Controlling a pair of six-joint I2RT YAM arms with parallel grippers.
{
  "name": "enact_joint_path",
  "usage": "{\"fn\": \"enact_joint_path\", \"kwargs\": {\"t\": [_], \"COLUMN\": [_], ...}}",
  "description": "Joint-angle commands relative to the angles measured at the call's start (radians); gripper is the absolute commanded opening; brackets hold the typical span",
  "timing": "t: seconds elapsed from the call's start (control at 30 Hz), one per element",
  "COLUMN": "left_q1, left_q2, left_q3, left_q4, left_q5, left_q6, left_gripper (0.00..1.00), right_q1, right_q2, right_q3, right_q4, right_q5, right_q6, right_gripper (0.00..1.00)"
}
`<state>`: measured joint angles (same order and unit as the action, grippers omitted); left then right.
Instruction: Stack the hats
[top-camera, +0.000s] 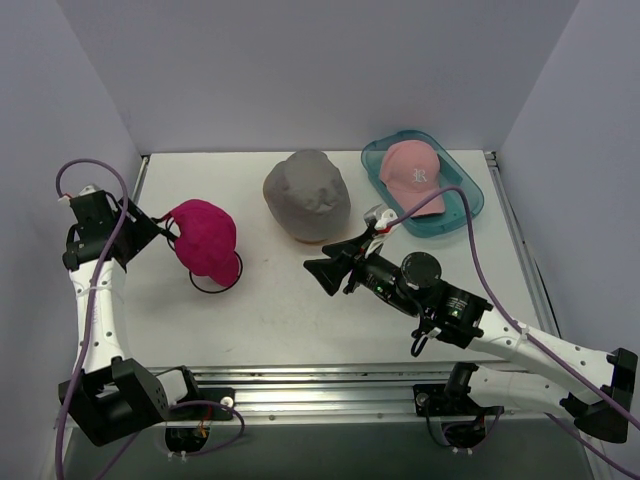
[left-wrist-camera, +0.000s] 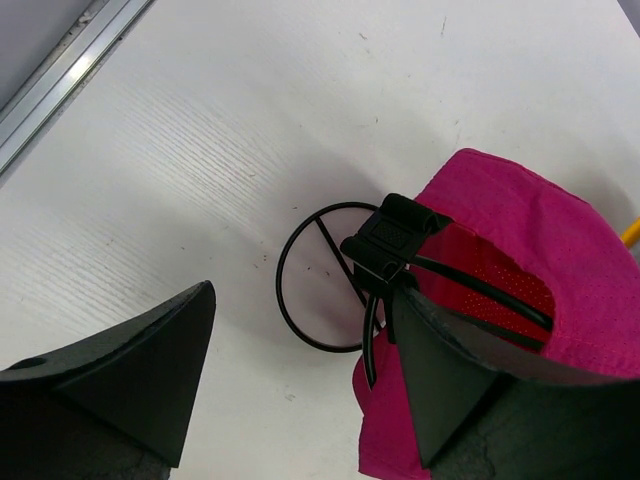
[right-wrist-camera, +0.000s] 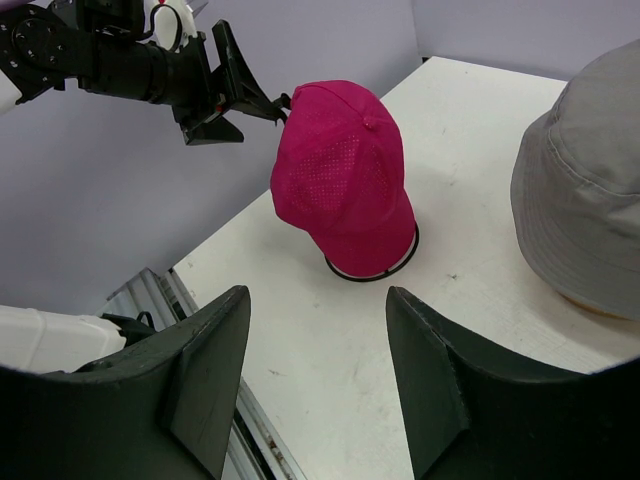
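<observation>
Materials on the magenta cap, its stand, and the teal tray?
Magenta cap: looks like perforated mesh fabric, matte; tiny holes show across the panels.
Stand: thin black wire ring and frame, likely metal, though coated plastic is possible.
Teal tray: translucent glossy plastic, by its see-through rim.

- Right gripper (right-wrist-camera: 317, 300): jaws part open, held above the white table (right-wrist-camera: 470, 110)
- Magenta cap (right-wrist-camera: 345, 180): sits on a black wire stand (right-wrist-camera: 405, 258), beyond the jaw gap
- Left gripper (right-wrist-camera: 262, 110): jaws apart, tips at the cap's left edge; contact cannot be told
- Grey bucket hat (right-wrist-camera: 580, 190): on the table, right of the cap, apart from it
</observation>
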<state>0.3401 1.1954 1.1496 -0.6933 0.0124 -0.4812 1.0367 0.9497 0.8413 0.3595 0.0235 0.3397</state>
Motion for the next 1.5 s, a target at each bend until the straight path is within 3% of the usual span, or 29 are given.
{"fn": "enact_joint_path", "kwargs": {"t": [0.0,0.13,0.7,0.9,1.47], "left_q1": [0.01,0.014,0.019,0.071,0.088], "left_q2": [0.004,0.032,0.082,0.02,-0.039], "left_q3": [-0.004,-0.016,-0.036,0.047,-0.027], "left_q4": [0.038,0.046,0.081,0.012,0.132], "left_q5": [-0.003,-0.002,-0.026,-0.012,0.216], "left_q6": [0.024,0.032,0.039,0.026,-0.042], "left_gripper": [0.8,0.71,0.71,0.81,0.78], "right_q1": [0.008,0.008,0.008,0.009,0.01], "right_q2": [-0.017,-0.012,-0.012,-0.005,0.0], "right_q3": [-0.004,-0.005,-0.01,-0.011,-0.01], "right_q4": [0.03,0.033,0.027,0.03,0.029], "right_q5": [0.027,0.03,0.056,0.056,0.059], "right_q6": [-0.011,-0.011,-0.021,-0.021,-0.021], "right_gripper": [0.53,0.53,0.53,0.53,0.53]}}
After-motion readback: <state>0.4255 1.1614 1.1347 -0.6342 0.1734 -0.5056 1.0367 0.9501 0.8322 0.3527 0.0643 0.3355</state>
